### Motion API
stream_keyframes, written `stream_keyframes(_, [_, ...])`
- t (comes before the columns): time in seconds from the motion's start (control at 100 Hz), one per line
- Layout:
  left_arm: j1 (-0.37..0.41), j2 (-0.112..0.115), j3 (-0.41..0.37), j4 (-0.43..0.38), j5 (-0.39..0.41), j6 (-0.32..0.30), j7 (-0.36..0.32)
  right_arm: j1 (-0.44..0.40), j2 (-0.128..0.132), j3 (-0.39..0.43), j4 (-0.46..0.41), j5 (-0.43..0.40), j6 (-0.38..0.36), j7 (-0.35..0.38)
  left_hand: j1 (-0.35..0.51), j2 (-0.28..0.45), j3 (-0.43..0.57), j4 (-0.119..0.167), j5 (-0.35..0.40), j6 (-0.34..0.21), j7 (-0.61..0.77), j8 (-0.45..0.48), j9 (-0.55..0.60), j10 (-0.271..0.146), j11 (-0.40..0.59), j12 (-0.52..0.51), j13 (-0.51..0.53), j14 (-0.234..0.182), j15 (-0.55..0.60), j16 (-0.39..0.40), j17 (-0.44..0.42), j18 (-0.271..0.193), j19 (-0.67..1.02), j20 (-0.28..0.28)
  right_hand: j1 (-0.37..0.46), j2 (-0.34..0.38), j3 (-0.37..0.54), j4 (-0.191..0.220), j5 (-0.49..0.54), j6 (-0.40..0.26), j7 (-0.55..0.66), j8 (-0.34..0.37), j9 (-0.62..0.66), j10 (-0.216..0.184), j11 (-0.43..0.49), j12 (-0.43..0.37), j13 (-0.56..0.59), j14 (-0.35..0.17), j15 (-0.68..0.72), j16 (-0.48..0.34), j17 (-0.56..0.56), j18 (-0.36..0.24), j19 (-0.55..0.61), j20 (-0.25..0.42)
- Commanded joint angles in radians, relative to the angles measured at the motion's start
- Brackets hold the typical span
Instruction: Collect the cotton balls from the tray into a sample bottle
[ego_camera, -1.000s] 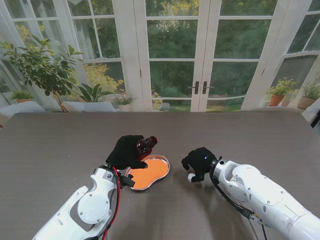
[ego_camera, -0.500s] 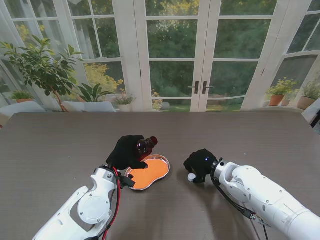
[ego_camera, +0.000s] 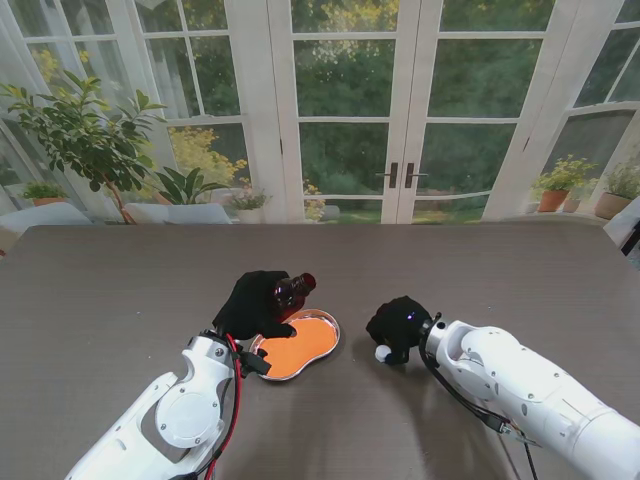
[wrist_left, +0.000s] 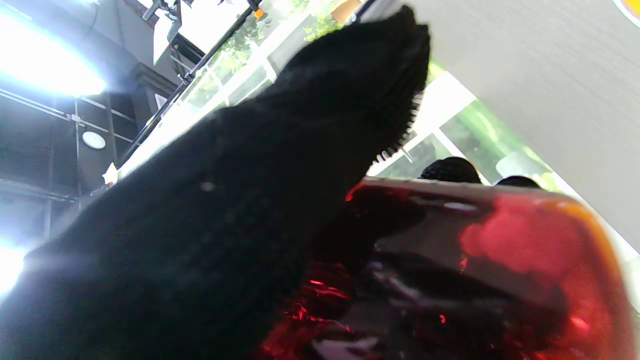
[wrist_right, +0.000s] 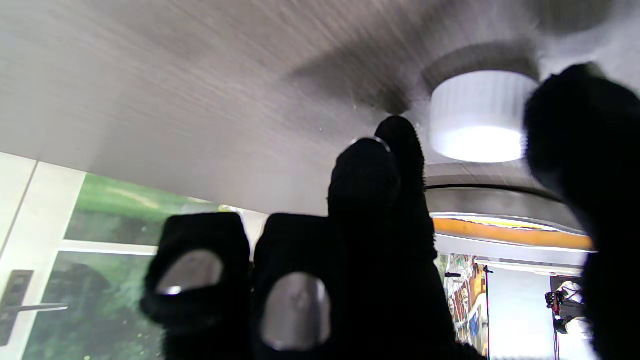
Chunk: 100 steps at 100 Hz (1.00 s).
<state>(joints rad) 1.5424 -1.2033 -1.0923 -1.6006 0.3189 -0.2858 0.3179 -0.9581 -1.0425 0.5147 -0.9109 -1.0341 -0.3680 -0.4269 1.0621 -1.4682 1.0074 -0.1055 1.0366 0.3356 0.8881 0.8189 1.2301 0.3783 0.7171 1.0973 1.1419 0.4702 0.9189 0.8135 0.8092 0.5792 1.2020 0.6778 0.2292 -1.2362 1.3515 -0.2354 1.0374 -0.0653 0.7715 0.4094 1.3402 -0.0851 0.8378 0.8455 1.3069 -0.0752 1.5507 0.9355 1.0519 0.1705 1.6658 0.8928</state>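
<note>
My left hand (ego_camera: 255, 303) is shut on a dark red sample bottle (ego_camera: 293, 289) and holds it tilted over the far edge of the tray (ego_camera: 300, 347), mouth pointing away from me. In the left wrist view the bottle (wrist_left: 475, 260) lies against the gloved palm (wrist_left: 225, 225). The kidney-shaped tray has a metal rim and an orange floor, and no cotton ball shows on it. My right hand (ego_camera: 400, 322) hovers low to the right of the tray, over a white ribbed cap (ego_camera: 382, 353). The cap (wrist_right: 480, 117) rests on the table between thumb and fingers (wrist_right: 370, 170), ungripped.
The dark wood-grain table (ego_camera: 480, 270) stretches wide on all sides. Behind its far edge are glass doors (ego_camera: 400, 120) and potted plants (ego_camera: 90, 130). The tray's rim (wrist_right: 500, 225) lies just beyond the cap in the right wrist view.
My right hand has edged slightly left and closer over the white cap, which stays in place. The left hand and bottle have not moved.
</note>
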Motion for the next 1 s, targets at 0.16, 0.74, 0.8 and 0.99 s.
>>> stream_keyframes(0.16, [0.003,-0.003,-0.002,-0.005,-0.001,0.001,-0.018,0.004,0.001,-0.021,0.006,-0.011,-0.002,0.013,0.092,1.061,0.068,0.038,0.098,-0.068,0.299,0.056,0.085,0.03,0.104,0.045,0.116,0.053,0.455,0.061,0.094,0.034,0.584,0.06,0.01,-0.032,0.049,-0.014,0.03,0.038,-0.038,-0.017,0.093,0.012,-0.005,-0.005,0.013,-0.055,0.06,0.016,0.031,0.026,0.053,-0.004])
stream_keyframes(0.74, [0.007,-0.002,-0.006,-0.009,0.0,0.002,-0.018,0.017,0.0,-0.055,0.018,-0.008,-0.026,0.0,0.091,1.062,0.067,0.037,0.097,-0.071,0.298,0.056,0.085,0.031,0.103,0.045,0.116,0.053,0.455,0.062,0.094,0.034,0.584,0.06,0.043,0.03,0.053,-0.02,0.083,-0.006,-0.01,-0.018,0.103,0.007,0.009,-0.008,0.013,-0.056,0.073,0.022,0.024,0.035,0.054,0.004])
stream_keyframes(0.8, [0.008,-0.002,-0.007,-0.009,0.001,0.002,-0.018,0.017,-0.002,-0.054,0.022,-0.003,-0.028,0.0,0.091,1.062,0.067,0.038,0.097,-0.071,0.298,0.056,0.085,0.031,0.103,0.045,0.116,0.053,0.455,0.062,0.094,0.034,0.584,0.06,0.078,0.035,0.052,-0.141,0.076,-0.021,0.083,-0.18,0.103,0.009,0.028,-0.028,0.013,-0.052,0.075,0.023,0.025,0.038,0.054,0.004])
stream_keyframes(0.99, [0.009,-0.002,-0.008,-0.01,0.0,0.003,-0.019,0.017,-0.005,-0.057,0.028,0.004,-0.034,-0.001,0.091,1.062,0.067,0.038,0.097,-0.069,0.298,0.056,0.085,0.031,0.103,0.045,0.116,0.053,0.455,0.062,0.094,0.034,0.584,0.06,0.105,0.045,0.046,-0.194,0.07,-0.038,0.141,-0.25,0.105,0.009,0.044,-0.039,0.012,-0.037,0.079,0.023,0.025,0.039,0.054,0.005])
